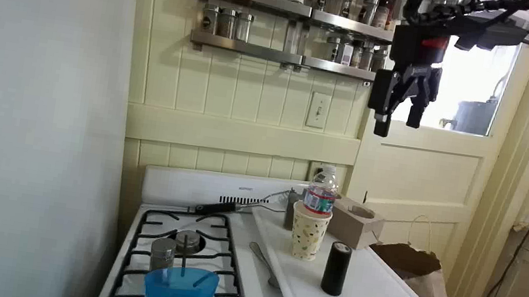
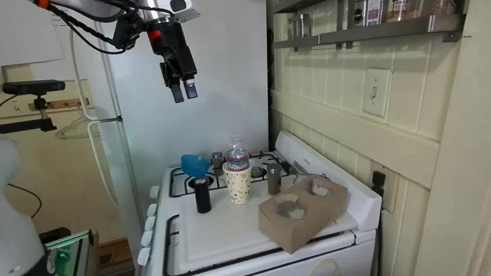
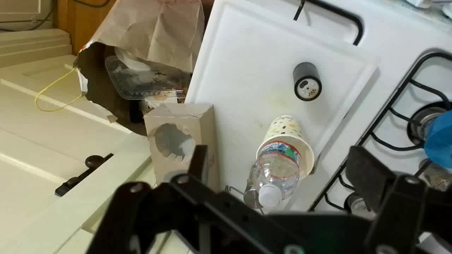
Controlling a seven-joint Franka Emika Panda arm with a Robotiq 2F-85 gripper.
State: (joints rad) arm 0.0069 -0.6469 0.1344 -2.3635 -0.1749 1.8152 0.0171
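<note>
upper right in an exterior view, the gripper (image 1: pixel 397 126) hangs spread wide; below, a plastic bottle (image 1: pixel 321 197) stands in a paper cup (image 1: pixel 308 236), a black shaker (image 1: pixel 336 270) near.

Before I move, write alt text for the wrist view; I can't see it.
Open, empty gripper along the bottom; between its jaws, in view but not gripped, a bottle in a cup. The cup stands on a board near a shaker. At left, a box and an open bag; at right, a stove grate.
</note>
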